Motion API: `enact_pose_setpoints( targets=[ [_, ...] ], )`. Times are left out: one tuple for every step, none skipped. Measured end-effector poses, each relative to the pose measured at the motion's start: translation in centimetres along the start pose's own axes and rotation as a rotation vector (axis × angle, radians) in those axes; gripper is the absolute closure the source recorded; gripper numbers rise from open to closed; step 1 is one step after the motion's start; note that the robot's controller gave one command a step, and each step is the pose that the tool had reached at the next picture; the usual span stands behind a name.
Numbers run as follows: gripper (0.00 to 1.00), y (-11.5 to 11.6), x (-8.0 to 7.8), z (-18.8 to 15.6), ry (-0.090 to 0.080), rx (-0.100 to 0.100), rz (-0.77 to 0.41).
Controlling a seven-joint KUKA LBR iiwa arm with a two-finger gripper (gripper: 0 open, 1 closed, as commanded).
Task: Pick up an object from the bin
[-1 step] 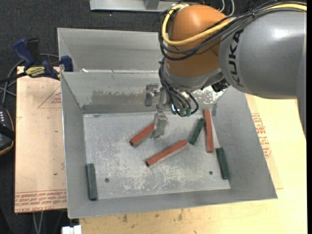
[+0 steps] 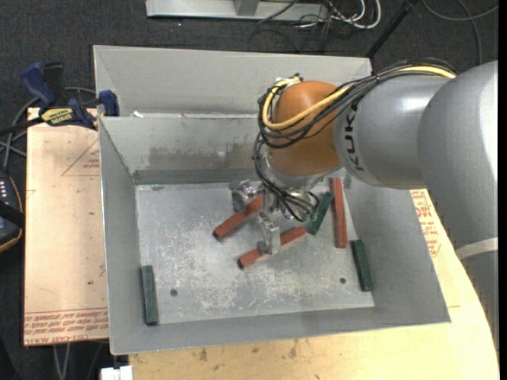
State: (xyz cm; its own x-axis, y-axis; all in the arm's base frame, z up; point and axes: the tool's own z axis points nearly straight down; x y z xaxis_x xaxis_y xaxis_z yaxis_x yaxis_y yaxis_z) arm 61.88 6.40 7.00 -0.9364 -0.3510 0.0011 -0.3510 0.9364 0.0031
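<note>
Dark floor [image 2: 47, 22] all round, with loose leads [image 2: 341, 2] strewn on the far side. On pale wooden boards stands a grey metal bin [image 2: 238, 315] with sloping walls and a bare, scuffed bottom.

The arm [image 2: 412, 133] comes in from the right, its thick silver link lying across the bin's far right corner. The wrist is turned straight down over the middle of the bin. An orange cover [image 2: 305, 129] rounds the wrist, and yellow and black cables [image 2: 273, 113] loop over its left side. Below the cover the gripper [image 2: 269, 240] points down at the bin bottom, very low.

Directly under the gripper lies a red-brown stick [image 2: 252, 256], flat and slanted, running from near left to far right at about mid-bin. The gripper's tip overlaps the stick's middle; whether it touches cannot be told. How far the gripper stands open, and whether it has hold of the stick, cannot be told either, as that part is a tangle of metal and cable.

Nearby:
- A second red-brown stick [image 2: 235, 223] lies just to the left and a little farther off, on the same slant.
- A dark green stick [image 2: 321, 214] lies just right of the gripper, partly under the wrist.
- A third red-brown stick [image 2: 340, 212] lies beyond it to the right, running near to far.
- A green bar [image 2: 361, 265] lies by the right wall.
- Another green bar [image 2: 147, 294] lies in the near left corner, well apart from the rest.
</note>
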Motion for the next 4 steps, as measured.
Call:
enact_pose_setpoints(
  targets=[
    [0.00, 0.06, -0.20, -0.24, -0.006, 0.001, 0.003],
    [0.00, 0.10, -0.39, -0.42, -0.007, 0.002, 0.005],
    [0.00, 0.14, -0.57, -0.56, -0.008, 0.002, 0.007],
    [0.00, 0.17, -0.74, -0.66, -0.008, 0.002, 0.009]
  ],
)
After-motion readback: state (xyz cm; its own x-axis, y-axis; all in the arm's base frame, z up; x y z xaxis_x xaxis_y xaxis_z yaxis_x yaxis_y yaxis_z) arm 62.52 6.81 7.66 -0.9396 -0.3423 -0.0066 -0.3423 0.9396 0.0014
